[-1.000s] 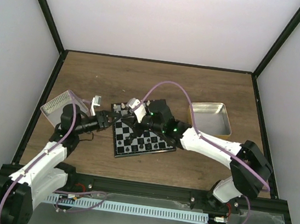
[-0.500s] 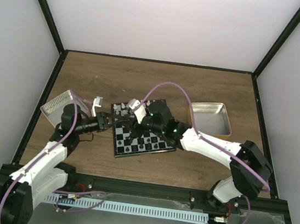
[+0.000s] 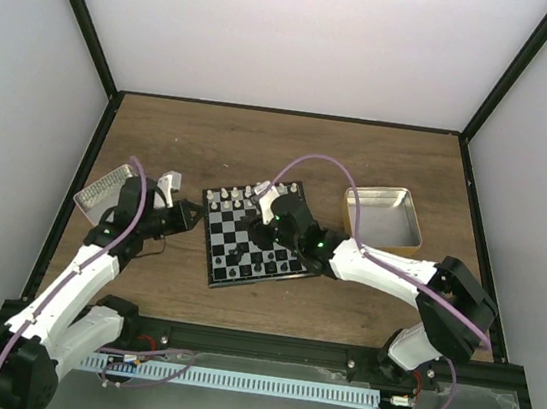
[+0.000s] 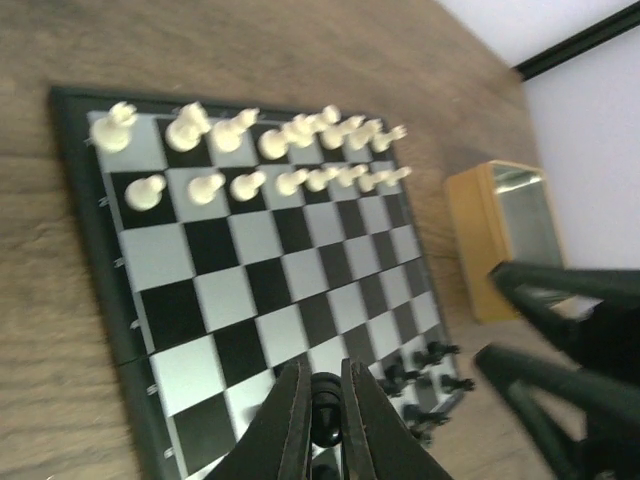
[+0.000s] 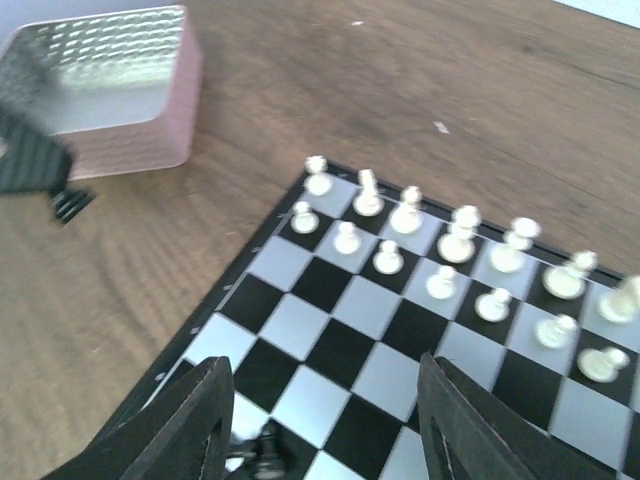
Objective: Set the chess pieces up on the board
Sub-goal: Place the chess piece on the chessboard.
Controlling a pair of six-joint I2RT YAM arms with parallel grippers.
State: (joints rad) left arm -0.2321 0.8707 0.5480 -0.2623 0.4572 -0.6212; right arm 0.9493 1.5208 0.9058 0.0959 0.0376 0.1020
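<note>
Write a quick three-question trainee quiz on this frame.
1. True or false: the right gripper has its fingers closed on a white piece.
2. What sits between the left gripper fingers? A) a black piece B) a white pawn C) nothing
3. How many rows do the white pieces fill on the board?
Key: 1 false, its fingers are open; 2 A; 3 two.

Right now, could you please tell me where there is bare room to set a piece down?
The board's middle rows are bare, between the white pieces and the black pieces; the left gripper holds one. So is the table beyond the board. Crowded: the far two rows, and the near rows; the open right gripper hangs over the middle of the board.
</note>
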